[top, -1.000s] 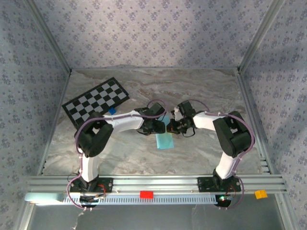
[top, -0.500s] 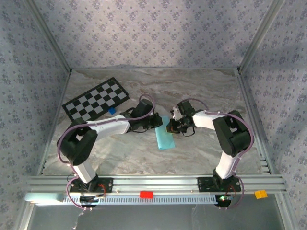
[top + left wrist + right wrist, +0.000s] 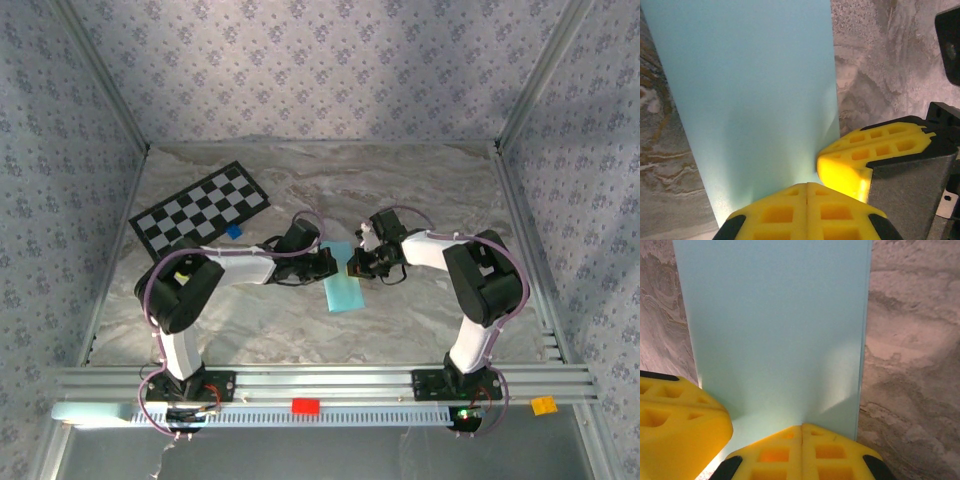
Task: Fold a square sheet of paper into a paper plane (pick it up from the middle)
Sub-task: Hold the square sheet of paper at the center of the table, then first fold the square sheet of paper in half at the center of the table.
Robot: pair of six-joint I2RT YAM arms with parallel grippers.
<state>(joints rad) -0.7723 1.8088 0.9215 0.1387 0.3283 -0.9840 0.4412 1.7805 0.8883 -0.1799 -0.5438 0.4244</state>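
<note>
Quick tally on the table: one sky-blue paper sheet point(image 3: 343, 287), one black-and-white checkerboard card point(image 3: 200, 208), one tiny dark-blue block point(image 3: 233, 231). Two robot arms in play, the left arm point(image 3: 245, 265) and the right arm point(image 3: 432, 250). Along the near edge, one red tag point(image 3: 305, 405) and one orange tag point(image 3: 543, 405).

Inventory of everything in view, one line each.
paper: 1, light blue, narrow strip at table centre
checkerboard card: 1, black-and-white, far left
blue block: 1, dark blue, by the card's near edge
red block: 1, red, front rail, middle
orange block: 1, orange, front rail, right
table: 1, marbled grey-brown
left gripper: 1, yellow fingers, shut, tips at the paper
right gripper: 1, yellow fingers, shut, tips at the paper
</note>
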